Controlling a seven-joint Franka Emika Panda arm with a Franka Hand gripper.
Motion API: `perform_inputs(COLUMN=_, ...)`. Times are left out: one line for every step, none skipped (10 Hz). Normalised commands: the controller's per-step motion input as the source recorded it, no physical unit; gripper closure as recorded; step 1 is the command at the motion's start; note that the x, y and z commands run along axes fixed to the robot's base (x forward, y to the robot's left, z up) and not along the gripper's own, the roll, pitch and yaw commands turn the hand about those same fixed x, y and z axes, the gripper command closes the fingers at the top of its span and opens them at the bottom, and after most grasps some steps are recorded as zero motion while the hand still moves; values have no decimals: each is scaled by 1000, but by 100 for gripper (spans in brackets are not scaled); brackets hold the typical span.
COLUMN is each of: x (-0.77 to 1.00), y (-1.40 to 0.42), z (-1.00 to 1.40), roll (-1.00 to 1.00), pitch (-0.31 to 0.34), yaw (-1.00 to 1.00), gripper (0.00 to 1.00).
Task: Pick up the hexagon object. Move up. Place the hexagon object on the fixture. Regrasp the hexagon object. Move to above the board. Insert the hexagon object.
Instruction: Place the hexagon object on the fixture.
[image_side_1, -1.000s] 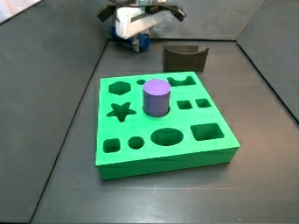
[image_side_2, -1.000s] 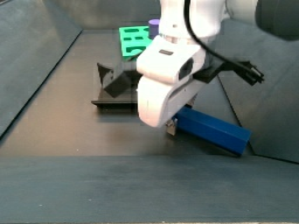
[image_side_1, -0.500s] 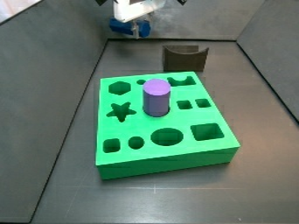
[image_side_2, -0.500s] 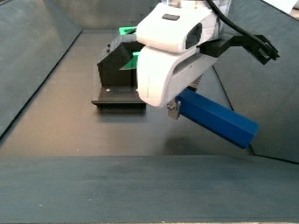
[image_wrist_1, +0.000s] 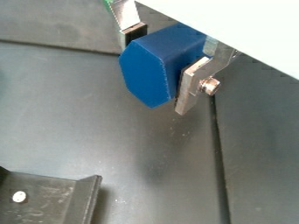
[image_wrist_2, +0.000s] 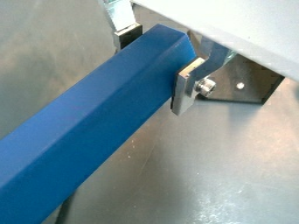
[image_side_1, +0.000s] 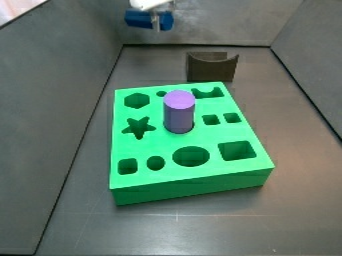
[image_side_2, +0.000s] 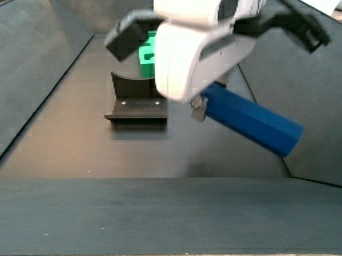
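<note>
Hexagon object, a smooth blue six-sided bar, hangs tilted in the air, higher than half a second ago. The gripper clamps it between silver finger plates, above the floor beside the dark fixture. The green board with its purple cylinder has not moved.

purple cylinder standing upright in a round cut-out, dark grey floor, grey side walls

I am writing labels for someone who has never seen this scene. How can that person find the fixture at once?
Start from the big green board, where a purple cylinder stands. Just beyond its far edge, on the dark floor, sits the fixture: a small dark block with a curved notch on top. It is far smaller than the board, and not blue like the bar held by the gripper.
</note>
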Motion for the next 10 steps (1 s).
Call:
perform_inputs(x=-24, y=-1, z=1000, roll=87, pitch=65, yaw=-11, gripper=100)
perform_inputs(x=-28, y=-6, z=1000, roll=103, pitch=72, yaw=8, gripper=100)
perform_inputs(x=-29, y=-8, z=1000, roll=107, pitch=73, yaw=15, gripper=100)
perform_inputs(x=-25, y=-11, z=880, roll=117, pitch=80, yaw=26, gripper=100)
perform_inputs(x=-22, y=-12, z=792, roll=123, pitch=85, yaw=30, gripper=100)
perform_inputs(x=-13, y=-10, z=569, roll=125, pitch=95, yaw=36, gripper=100)
perform_inputs(x=-10, y=-10, z=481, roll=116, pitch=97, yaw=36, gripper=100)
perform_inputs(x=-2, y=-3, z=296, roll=101, pitch=100, yaw=34, gripper=100)
perform_inputs(x=1000, y=-934, z=277, roll=-79, pitch=-55, yaw=-1000, gripper=100)
perform_inputs(x=1000, y=-928, z=226, roll=-81, pitch=-50, yaw=-1000, gripper=100)
